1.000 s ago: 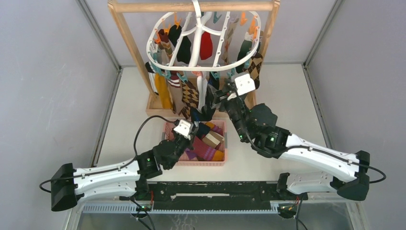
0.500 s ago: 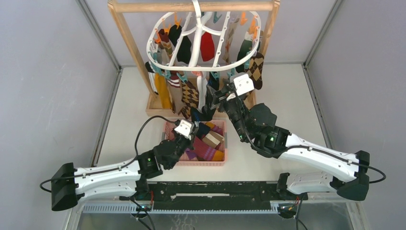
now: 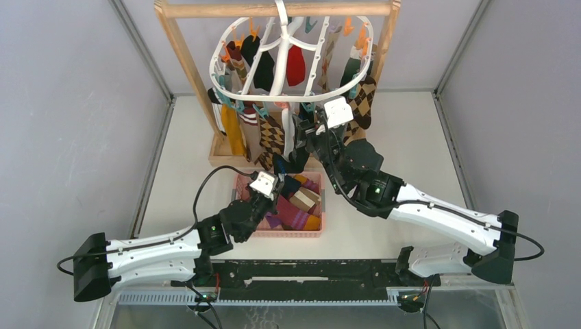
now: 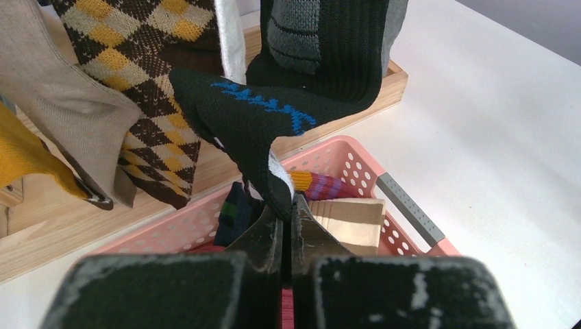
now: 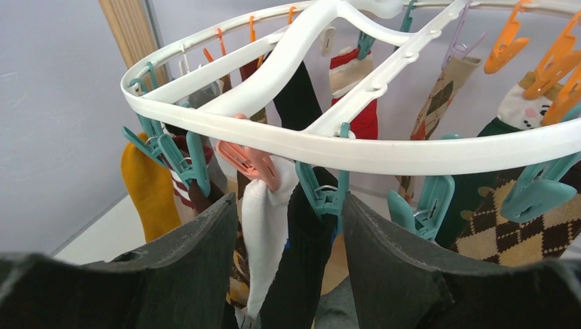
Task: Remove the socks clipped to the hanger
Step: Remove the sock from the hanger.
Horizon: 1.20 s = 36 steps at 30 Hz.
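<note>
Black sock (image 4: pixel 322 75), blue lettering (image 4: pixel 264 110) illegible, left tool (image 4: pixel 288 209) pinching toe, right tool (image 5: pixel 289 202) spread

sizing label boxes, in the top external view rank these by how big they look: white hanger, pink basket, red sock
1. white hanger, though it hangs nearer the camera
2. pink basket, partly hidden
3. red sock
</note>
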Each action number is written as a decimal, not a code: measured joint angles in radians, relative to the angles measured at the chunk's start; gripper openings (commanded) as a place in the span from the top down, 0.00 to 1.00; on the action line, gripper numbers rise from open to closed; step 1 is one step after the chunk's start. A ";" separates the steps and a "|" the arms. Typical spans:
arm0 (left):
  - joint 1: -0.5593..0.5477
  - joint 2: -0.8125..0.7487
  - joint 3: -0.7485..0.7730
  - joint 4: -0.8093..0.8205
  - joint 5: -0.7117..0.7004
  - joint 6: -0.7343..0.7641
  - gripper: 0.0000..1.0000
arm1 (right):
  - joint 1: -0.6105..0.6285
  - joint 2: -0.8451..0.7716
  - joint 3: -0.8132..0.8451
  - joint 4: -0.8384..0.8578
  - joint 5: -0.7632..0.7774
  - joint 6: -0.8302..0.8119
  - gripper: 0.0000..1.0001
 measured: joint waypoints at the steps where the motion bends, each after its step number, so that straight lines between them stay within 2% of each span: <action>1: 0.000 0.000 0.000 0.000 0.000 0.000 0.98 | -0.002 0.003 0.000 0.002 0.001 -0.001 0.35; 26: 0.000 0.000 0.000 -0.001 -0.001 0.001 0.98 | -0.022 0.154 0.065 0.147 0.114 -0.137 0.35; 36: 0.004 0.000 0.000 -0.006 -0.008 0.008 0.98 | -0.041 0.179 0.066 0.174 0.129 -0.165 0.69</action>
